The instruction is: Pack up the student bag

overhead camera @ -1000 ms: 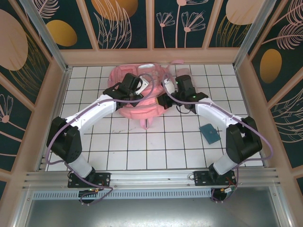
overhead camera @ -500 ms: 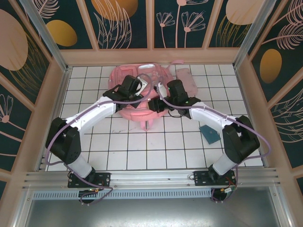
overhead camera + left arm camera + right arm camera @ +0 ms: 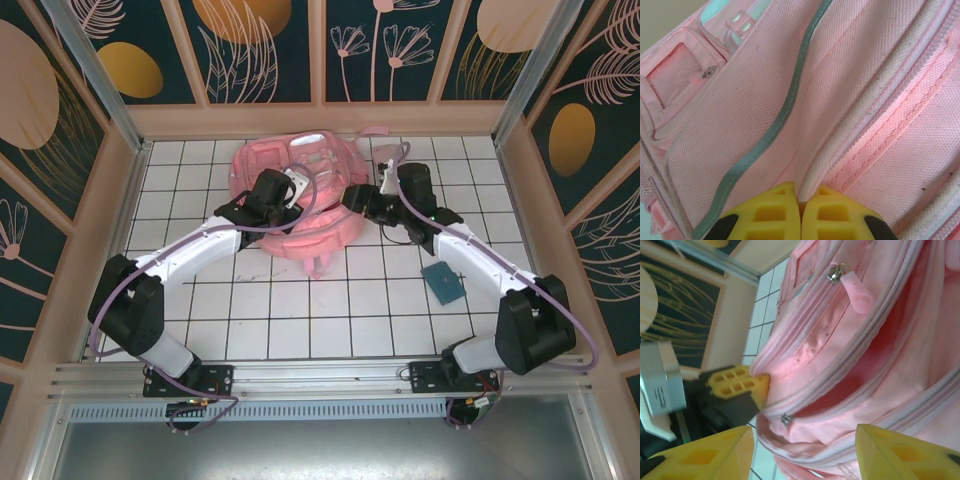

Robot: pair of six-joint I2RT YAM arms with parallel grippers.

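Left gripper (image 3: 800,202): 2 yellow fingers pressed together, pinching a raised seam fold of the backpack (image 3: 322,160). The right wrist view shows the same from the side: one ribbed yellow finger (image 3: 737,382) bites the edge of the bag's opening.

Right gripper (image 3: 802,452): fingers well apart, nothing between them. It sits just beside the bag's right side, facing the open compartment. Can't tell if the tips touch the fabric.

Bag: lies flat at the far middle of the white tiled table (image 3: 330,300), close to the back wall. Soft pink woven fabric with a coarse grid weave and some dark specks of dirt. A grey stripe (image 3: 785,110) curves down the front panel. Small flat pocket with a metal pull (image 3: 677,80) at upper left of the left wrist view. The zip track is parted and the inside looks darker pink-red. A metal slider (image 3: 837,272) with a pink rounded tab (image 3: 860,292) sits near the top, and a 2nd slider (image 3: 785,420) sits low on the lip.

Around: a flat dark teal square (image 3: 441,282) lies on the tiles near the right arm, well apart from the bag. Both forearms angle in over the bag, and the left one covers part of its front in the top view.
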